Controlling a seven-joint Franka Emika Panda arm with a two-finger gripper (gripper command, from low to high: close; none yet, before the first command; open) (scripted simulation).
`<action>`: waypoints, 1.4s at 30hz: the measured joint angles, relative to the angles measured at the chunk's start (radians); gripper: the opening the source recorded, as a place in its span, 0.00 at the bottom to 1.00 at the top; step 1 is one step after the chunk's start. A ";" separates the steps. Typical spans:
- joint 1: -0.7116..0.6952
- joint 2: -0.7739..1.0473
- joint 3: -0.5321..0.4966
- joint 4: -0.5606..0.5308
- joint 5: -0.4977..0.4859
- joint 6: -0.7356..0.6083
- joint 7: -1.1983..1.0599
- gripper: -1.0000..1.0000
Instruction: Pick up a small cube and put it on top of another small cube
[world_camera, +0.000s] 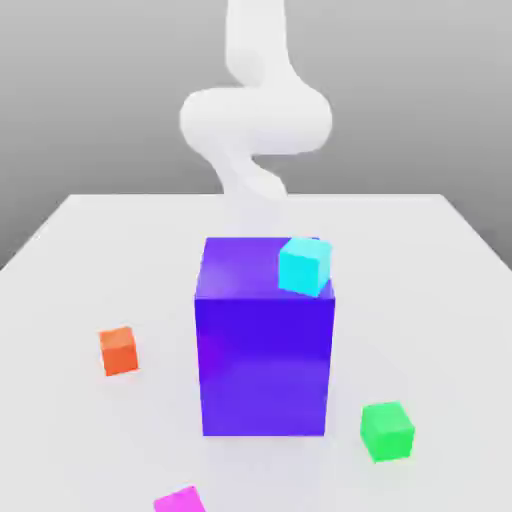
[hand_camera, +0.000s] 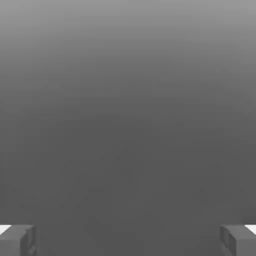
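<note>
Starting with the exterior view: my arm (world_camera: 255, 115) rises pale and blurred behind the big blue-violet block (world_camera: 265, 345), which stands mid-table (world_camera: 80, 260). A cyan cube (world_camera: 304, 265) sits on the block's top, at the corner toward the exterior view's right. An orange cube (world_camera: 119, 351) lies on the table off the block's left side in that view, a green cube (world_camera: 387, 431) near its lower right corner. The small cube (world_camera: 180, 500), magenta-pink, lies at the near edge of the picture, partly cut off, well apart from the block and from my arm.

Hand view: my gripper (hand_camera: 128, 240) stands wide, the two fingertips (hand_camera: 17, 240) far apart with nothing between them. Beyond them is plain grey; probably backdrop, not table, though I cannot be sure.

Judgement: the pick is not yet begun. To do it well, tilt the hand down first, travel over the tall block with clearance, centre the open jaws over the small cube, align them to its flat faces, then descend.
</note>
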 joint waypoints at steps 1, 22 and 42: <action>0.007 0.026 -0.007 0.000 -0.014 0.007 -0.039 0.50; 0.151 0.529 -0.224 0.007 -0.121 0.154 -0.913 0.50; 0.031 1.019 -0.170 0.009 0.110 0.306 -1.975 0.50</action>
